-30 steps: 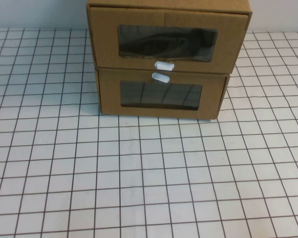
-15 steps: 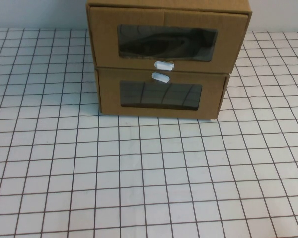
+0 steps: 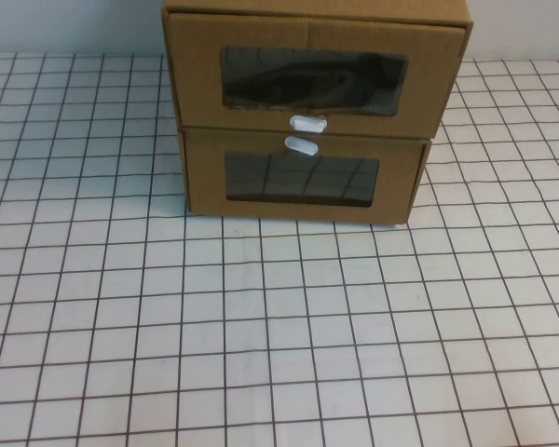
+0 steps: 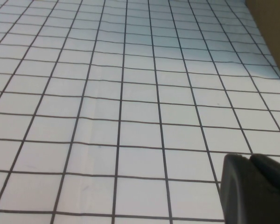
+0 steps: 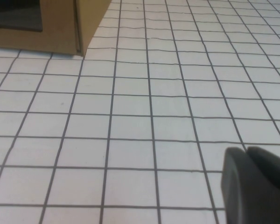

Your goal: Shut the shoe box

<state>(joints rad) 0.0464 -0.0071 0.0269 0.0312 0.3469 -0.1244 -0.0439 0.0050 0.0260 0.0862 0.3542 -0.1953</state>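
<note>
You are working on a white tabletop (image 3: 261,335) ruled with a dark grid, a pale wall behind it. Neither arm shows in the high view. On the left, the left gripper (image 4: 254,189) appears only in its wrist view as a dark tip hovering over bare grid, with a sliver of cardboard far off at the frame edge; it is closed. At the far middle of the tabletop two cardboard drawer boxes are stacked. The shoe box (image 3: 317,70) is the top one, its white tab (image 3: 308,123) below its window; it sits on the lower box (image 3: 303,182), whose tab is above its window. The top drawer front seems to stand slightly forward of the lower one, so it probably wants pushing in. Expect it to be light, fairly stiff yet dentable corrugated board, prone to sliding the whole stack. Press flat on the cardboard beside the window, not on the clear film, and low near the tab. On the right, the right gripper (image 5: 256,184) likewise hovers over grid near the lower box's corner; it is closed too.
</note>
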